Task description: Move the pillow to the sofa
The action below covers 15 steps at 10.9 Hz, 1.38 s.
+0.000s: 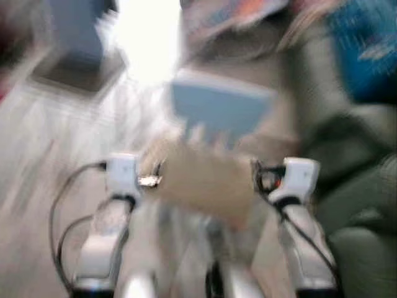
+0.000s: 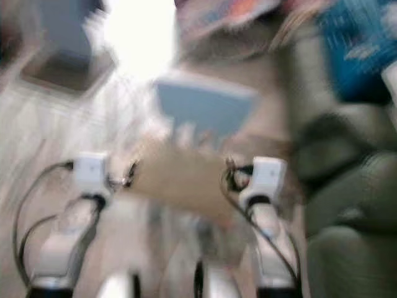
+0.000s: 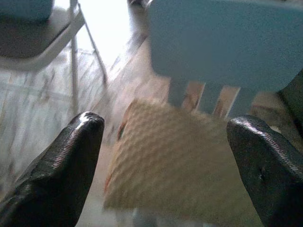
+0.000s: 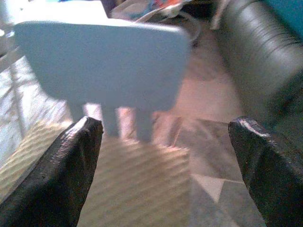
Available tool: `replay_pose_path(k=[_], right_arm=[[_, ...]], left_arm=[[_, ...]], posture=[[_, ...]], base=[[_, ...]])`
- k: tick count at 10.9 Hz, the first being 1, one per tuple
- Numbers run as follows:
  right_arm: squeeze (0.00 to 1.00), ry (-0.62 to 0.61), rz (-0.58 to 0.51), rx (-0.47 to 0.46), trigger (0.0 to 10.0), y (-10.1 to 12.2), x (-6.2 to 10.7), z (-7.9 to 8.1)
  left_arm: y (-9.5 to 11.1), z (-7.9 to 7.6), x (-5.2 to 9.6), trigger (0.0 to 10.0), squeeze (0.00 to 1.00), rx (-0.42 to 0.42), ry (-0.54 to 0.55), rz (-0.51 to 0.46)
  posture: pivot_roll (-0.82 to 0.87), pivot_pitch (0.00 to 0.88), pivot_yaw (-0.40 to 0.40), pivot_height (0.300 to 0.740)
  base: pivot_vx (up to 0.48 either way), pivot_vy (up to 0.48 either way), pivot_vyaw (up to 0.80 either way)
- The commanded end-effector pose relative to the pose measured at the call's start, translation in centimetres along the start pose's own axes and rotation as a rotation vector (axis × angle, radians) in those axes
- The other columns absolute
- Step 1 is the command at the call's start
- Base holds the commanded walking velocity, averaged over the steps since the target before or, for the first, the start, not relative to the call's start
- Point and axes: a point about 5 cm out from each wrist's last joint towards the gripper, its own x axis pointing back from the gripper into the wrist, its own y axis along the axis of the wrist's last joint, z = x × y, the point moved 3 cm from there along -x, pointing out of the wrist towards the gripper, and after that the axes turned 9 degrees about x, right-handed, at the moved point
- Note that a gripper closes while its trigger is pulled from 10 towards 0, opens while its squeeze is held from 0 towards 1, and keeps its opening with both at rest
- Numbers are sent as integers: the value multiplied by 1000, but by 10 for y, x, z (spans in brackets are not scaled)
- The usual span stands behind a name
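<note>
A tan, ribbed pillow (image 1: 198, 177) sits low in front of me between my two arms, just before a small light blue chair (image 1: 220, 105). The head views are heavily blurred. My left gripper (image 3: 165, 120) is open, its fingers (image 3: 61, 175) spread wide, with the pillow (image 3: 165, 165) a little ahead of them. My right gripper (image 4: 165, 123) is open too, and the pillow (image 4: 137, 184) lies below the blue chair back (image 4: 104, 61). The dark green sofa (image 1: 360, 205) runs along my right side. I cannot tell whether either gripper touches the pillow.
A second chair (image 1: 77, 68) with a dark seat and pale legs stands at the back left on a light tiled floor. A blue cushion (image 1: 366, 43) rests on the sofa's far end. Colourful items (image 1: 236, 12) lie behind the blue chair.
</note>
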Motion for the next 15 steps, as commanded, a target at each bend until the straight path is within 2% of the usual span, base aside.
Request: replay_pose_path(k=[1,3,5,7,10,12,13,14,15], right_arm=[[0,-29,33,13,10000,-8,4,-12],[0,-30,36,13,10000,-9,4,-12],[0,-31,42,15,10000,-10,4,-12],[0,-26,37,15,10000,-9,4,-12],[0,-11,31,5,10000,-8,4,-10],[0,23,21,-10,10000,-7,8,-5],[0,26,21,-11,10000,-7,8,-5],[0,27,15,-20,10000,-4,6,-6],[0,38,-29,-36,10000,10,-4,-4]], left_arm=[[-6,-11,1,10000,0,17,-27,18],[-6,-12,2,10000,0,18,-33,20],[-7,-13,2,10000,0,17,-35,24],[-6,-13,2,10000,0,14,-32,25],[0,-5,6,10000,0,-48,3,-16],[2,9,18,10000,0,-108,29,-34],[2,11,19,10000,0,-116,40,-34],[6,10,19,10000,0,-122,48,-47],[24,1,17,10000,0,-161,14,-100]], posture=[[-22,213,-43,740],[-22,214,-43,740],[-20,214,-44,740],[-19,214,-45,740],[-22,216,-46,740],[-16,225,-48,740],[-13,230,-47,740],[2,234,-42,740],[21,230,-25,740]], base=[[0,0,0],[0,0,0],[0,0,-800],[0,0,0],[0,0,0],[0,0,0],[0,0,0],[0,0,0],[0,0,0]])
